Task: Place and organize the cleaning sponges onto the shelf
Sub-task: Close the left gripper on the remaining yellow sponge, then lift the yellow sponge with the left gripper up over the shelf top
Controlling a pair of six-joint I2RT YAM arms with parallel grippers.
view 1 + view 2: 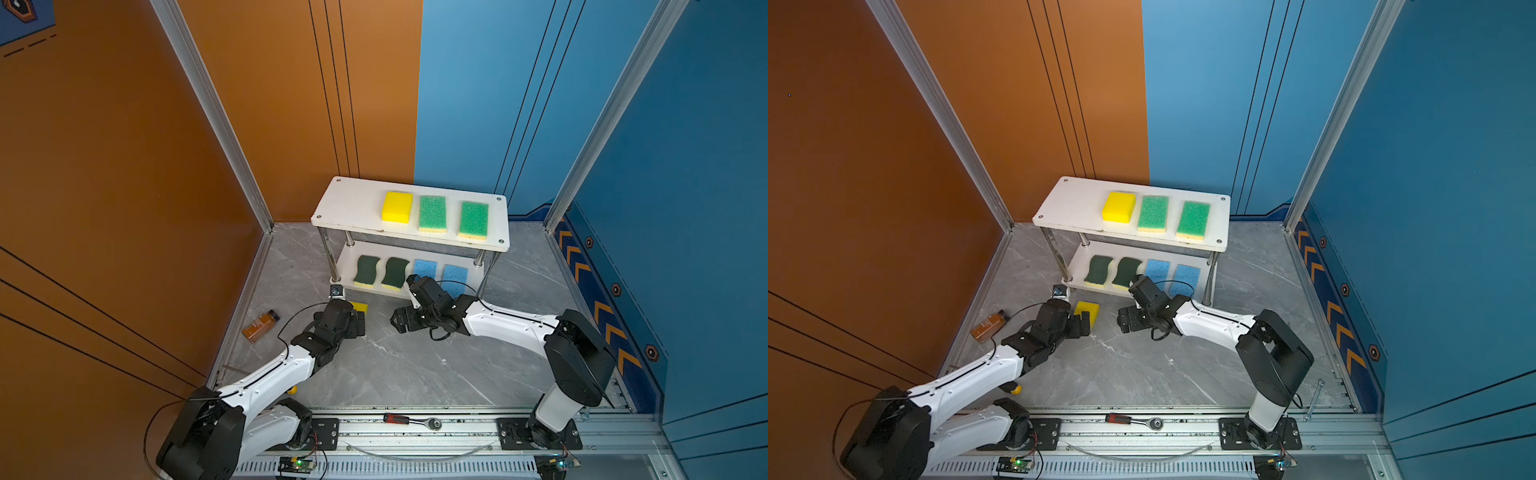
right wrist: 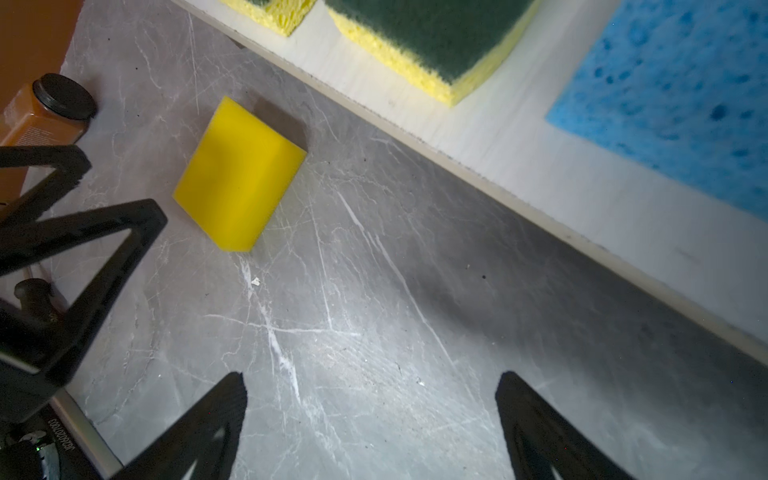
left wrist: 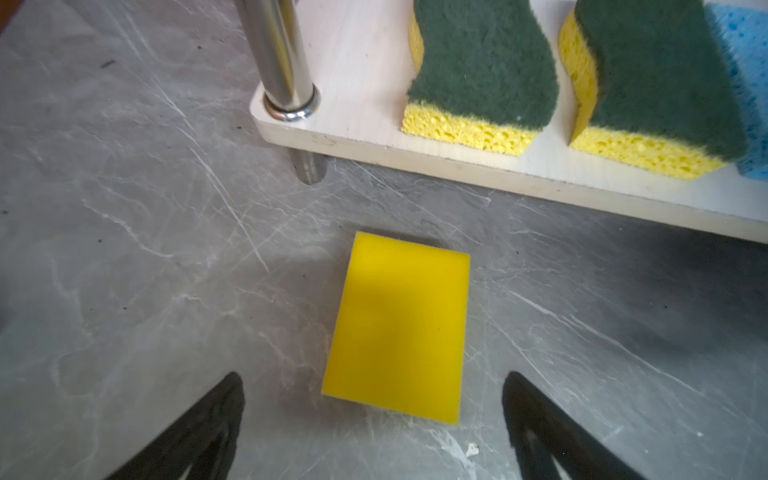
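Note:
The shelf (image 1: 353, 203) (image 1: 1075, 203) stands at the back. Its top board carries a plain yellow sponge (image 1: 397, 206) and two light-green ones (image 1: 432, 213) (image 1: 473, 219). Two dark-green wavy sponges (image 1: 366, 271) (image 3: 482, 66) and two blue ones (image 1: 455, 280) (image 2: 673, 95) lie on the lower board. Another yellow sponge (image 1: 360, 307) (image 1: 1087, 311) (image 3: 399, 328) (image 2: 239, 176) lies flat on the floor before the shelf. My left gripper (image 1: 360, 323) (image 3: 374, 380) hovers open at its near end, not touching it. Open and empty, my right gripper (image 1: 399, 322) (image 2: 370, 378) hangs over bare floor to the sponge's right.
A brown bottle (image 1: 260, 326) (image 2: 41, 116) lies on its side near the left wall. A ratchet tool (image 1: 411, 420) rests on the front rail. The shelf's metal post (image 3: 282, 58) stands close to the floor sponge.

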